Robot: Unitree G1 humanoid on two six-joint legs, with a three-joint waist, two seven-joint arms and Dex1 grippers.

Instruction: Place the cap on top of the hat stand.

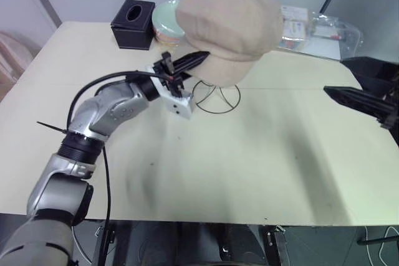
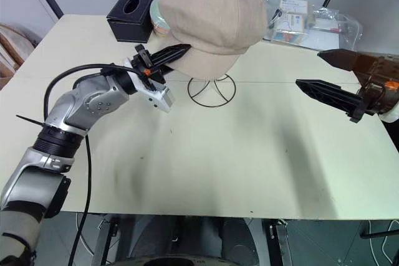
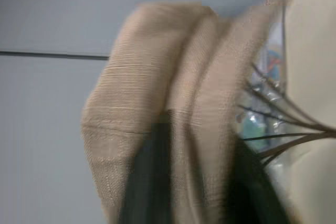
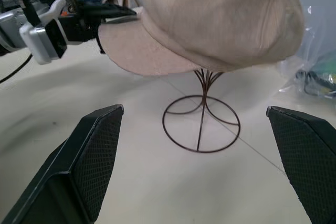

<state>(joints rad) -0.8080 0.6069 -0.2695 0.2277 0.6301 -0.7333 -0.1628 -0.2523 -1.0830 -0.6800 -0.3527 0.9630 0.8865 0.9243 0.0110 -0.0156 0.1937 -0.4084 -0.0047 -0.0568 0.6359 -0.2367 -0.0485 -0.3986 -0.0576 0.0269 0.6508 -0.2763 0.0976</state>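
The beige cap (image 2: 209,20) sits on the cage top of the hat stand, covering it. Below the cap only the stand's thin neck and its round wire base (image 2: 212,90) show. My left gripper (image 2: 177,53) reaches in from the left and straddles the edge of the brim (image 4: 142,51), its fingers apart with the cloth between them. In the left wrist view the cap (image 3: 147,103) fills the space between the two dark fingers (image 3: 142,182). My right gripper (image 2: 310,68) hovers to the right of the stand, open and empty, pointing towards it.
At the back of the cream table (image 1: 262,166) stand a black tissue box (image 1: 133,24) and a stack of pale green plates (image 1: 165,20). A clear plastic bag with packets (image 1: 318,29) lies at the back right. Open tabletop stretches in front of the stand.
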